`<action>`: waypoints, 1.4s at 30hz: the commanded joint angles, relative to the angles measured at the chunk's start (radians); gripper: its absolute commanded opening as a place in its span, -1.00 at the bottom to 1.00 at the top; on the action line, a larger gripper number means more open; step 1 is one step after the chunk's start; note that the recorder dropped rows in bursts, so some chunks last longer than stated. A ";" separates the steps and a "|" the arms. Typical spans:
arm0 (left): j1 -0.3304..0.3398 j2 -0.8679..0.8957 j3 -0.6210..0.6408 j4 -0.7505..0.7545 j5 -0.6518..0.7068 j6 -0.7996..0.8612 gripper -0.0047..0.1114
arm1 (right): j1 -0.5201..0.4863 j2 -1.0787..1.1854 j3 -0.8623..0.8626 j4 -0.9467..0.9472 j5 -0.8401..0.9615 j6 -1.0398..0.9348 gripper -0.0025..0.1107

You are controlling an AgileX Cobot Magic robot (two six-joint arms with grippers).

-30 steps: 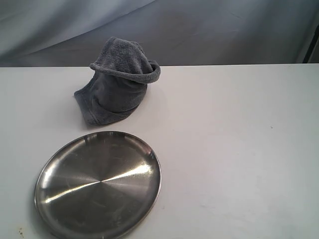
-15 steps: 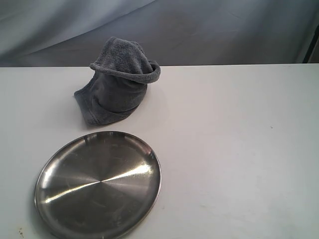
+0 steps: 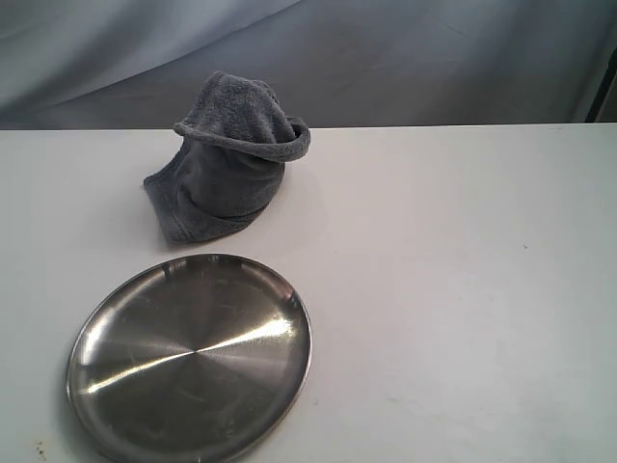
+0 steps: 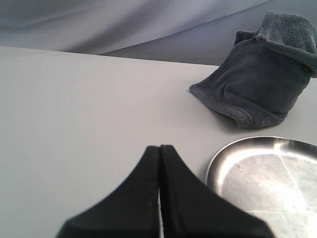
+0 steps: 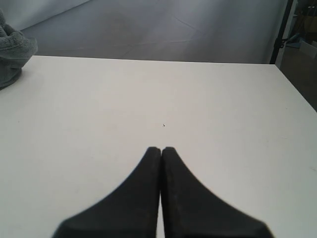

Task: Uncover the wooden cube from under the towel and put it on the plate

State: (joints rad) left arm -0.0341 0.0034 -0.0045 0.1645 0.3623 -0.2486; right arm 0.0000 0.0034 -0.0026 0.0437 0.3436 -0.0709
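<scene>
Towel [image 3: 228, 159] heap, plate [image 3: 190, 357] close together

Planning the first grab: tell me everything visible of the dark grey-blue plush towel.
The dark grey-blue plush towel stands in a soft, rumpled, tent-like mound on the white table, a rolled hem folded over near its top. It sits apart from the round steel plate; whatever it covers is hidden.

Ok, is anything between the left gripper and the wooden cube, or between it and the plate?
Only the towel: it covers the cube completely, with no wood showing. Bare table lies between the left gripper and the towel, and between the towel and the plate.
</scene>
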 commanded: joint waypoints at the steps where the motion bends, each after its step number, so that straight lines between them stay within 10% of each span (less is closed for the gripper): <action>1: -0.006 -0.003 0.005 -0.005 -0.007 -0.004 -0.92 | 0.000 -0.003 0.003 0.001 -0.008 -0.003 -0.96; 42: -0.006 -0.003 0.005 -0.005 -0.007 -0.004 -0.92 | 0.000 -0.003 0.003 -0.044 -0.383 -0.008 -0.96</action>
State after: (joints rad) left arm -0.0341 0.0034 -0.0045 0.1645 0.3623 -0.2486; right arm 0.0000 0.0034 -0.0026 0.0102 -0.0235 -0.0739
